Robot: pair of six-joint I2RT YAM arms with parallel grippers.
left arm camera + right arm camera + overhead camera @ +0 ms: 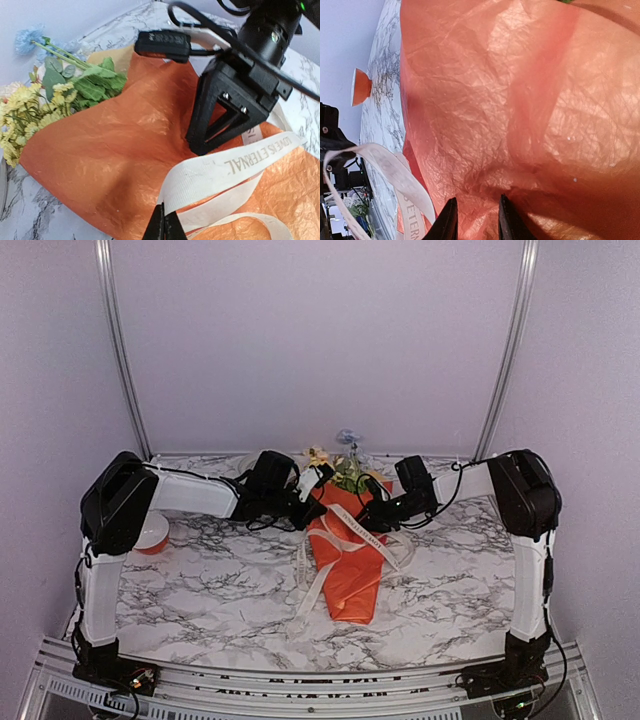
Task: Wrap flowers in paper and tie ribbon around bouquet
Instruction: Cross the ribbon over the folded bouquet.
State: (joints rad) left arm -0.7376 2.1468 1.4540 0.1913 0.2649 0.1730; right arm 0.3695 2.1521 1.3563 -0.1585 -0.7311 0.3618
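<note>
**Bouquet**: lies at the centre of the marble table in the overhead view, narrow end toward the bottom of the frame and wide end toward the top.

**Paper**: orange and crinkled, wrapped as a cone. It fills nearly the whole right wrist view, so its edges are cut off there.

**Flowers**: yellow blossoms and green leaves spill from the cone at the left edge of the left wrist view, with one pale blue bloom at upper left. Some stems show outside the paper.

**Ribbon**: cream, with partly legible lettering, draped across the cone. Its loose ends trail off the cone at lower left in the overhead view.

**Left gripper**: at the bottom edge of its own view and mostly cropped. The fingers are pressed together, pinching the ribbon at a fold.

**Right gripper**: the fingers stand a little apart over the paper. I cannot tell whether they nip a fold or only rest on it.

**Bowl**: orange and white, at centre left, half hidden behind the left arm.
</note>
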